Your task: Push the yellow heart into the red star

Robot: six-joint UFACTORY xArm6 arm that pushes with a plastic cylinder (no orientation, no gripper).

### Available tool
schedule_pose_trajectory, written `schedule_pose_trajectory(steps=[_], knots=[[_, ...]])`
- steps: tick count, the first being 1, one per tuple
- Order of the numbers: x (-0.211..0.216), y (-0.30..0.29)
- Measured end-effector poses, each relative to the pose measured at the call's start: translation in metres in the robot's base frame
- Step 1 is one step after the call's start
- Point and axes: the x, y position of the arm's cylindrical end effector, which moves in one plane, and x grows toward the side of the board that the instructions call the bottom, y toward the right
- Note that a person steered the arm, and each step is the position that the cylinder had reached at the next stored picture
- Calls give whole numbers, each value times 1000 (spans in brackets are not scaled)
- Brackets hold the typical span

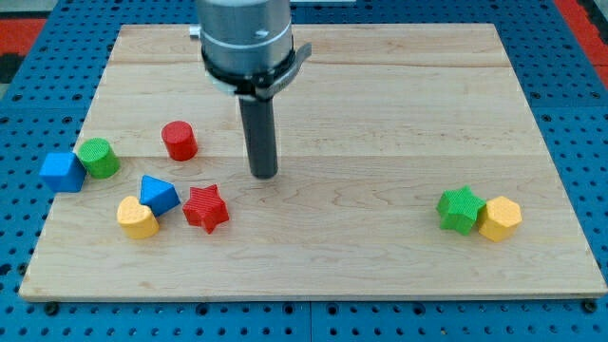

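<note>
A: Item one, the yellow heart (137,218)?
B: On the tabletop (380,114), toward the view's left of the red star (206,208), near but apart from it. The blue block (159,195), wedge-like, sits just above the heart, touching or nearly so, and partly fills the gap up and left of the star.

A: Item two, the tool?
B: My tip (264,175) stands up and right of the red star, on the far side from the heart. No jaws on this rig, just a bare rod, so nothing is held.

A: How is the step best done?
B: In my judgement, bring the tip round to the heart's left flank, passing below the star, not through the blue block. Then push rightward, slightly upward, through the heart's middle so it does not spin off.

A: Remaining stock?
B: Up and left of the star: red cylinder (179,141), green cylinder (99,158), blue cube (62,172). Well right of the star: green star (460,209) touching a yellow hexagon (500,218).
</note>
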Motion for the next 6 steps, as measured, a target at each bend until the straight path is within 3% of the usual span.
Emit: schedule_pose_trajectory(steps=[2, 3, 5, 6], knots=[[130, -54], [133, -75], [88, -188], [55, -154]])
